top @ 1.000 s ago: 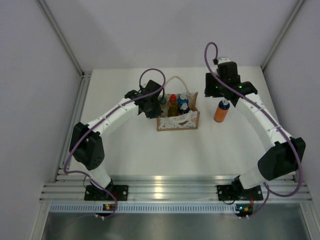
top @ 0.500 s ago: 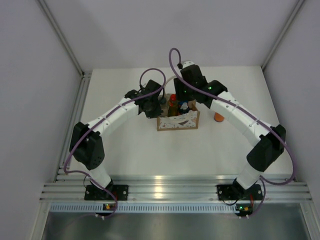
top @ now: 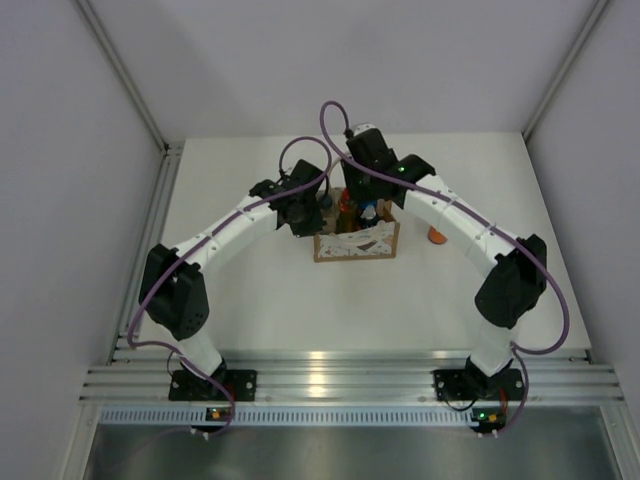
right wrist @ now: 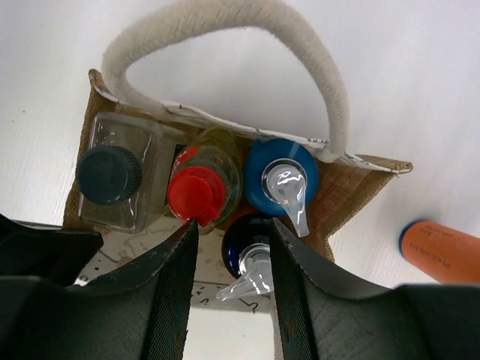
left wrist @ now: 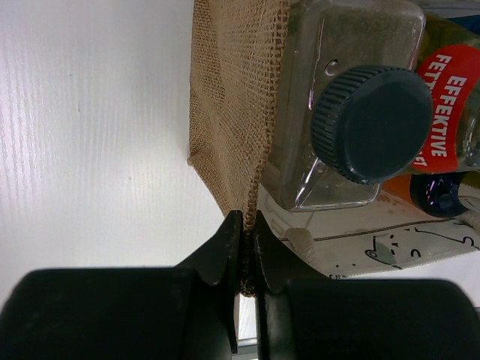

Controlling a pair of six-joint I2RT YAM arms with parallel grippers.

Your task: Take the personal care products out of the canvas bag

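The canvas bag stands mid-table, with a cream rope handle. My left gripper is shut on the bag's left woven edge, and the fingertips pinch the cloth. In the bag are a clear bottle with a dark cap, a yellow-green bottle with a red cap, a blue-capped bottle and a dark-blue-capped pump bottle. My right gripper is open just above the bag, its jaws on either side of the dark-blue pump bottle. One orange bottle is on the table right of the bag.
In the top view the orange bottle is mostly hidden behind my right forearm. White walls close in the table at the back and both sides. An aluminium rail runs along the near edge.
My right arm has swung left, away from the orange bottle on the table, to just above the bag's opening. My left gripper has kept its hold on the bag's edge.
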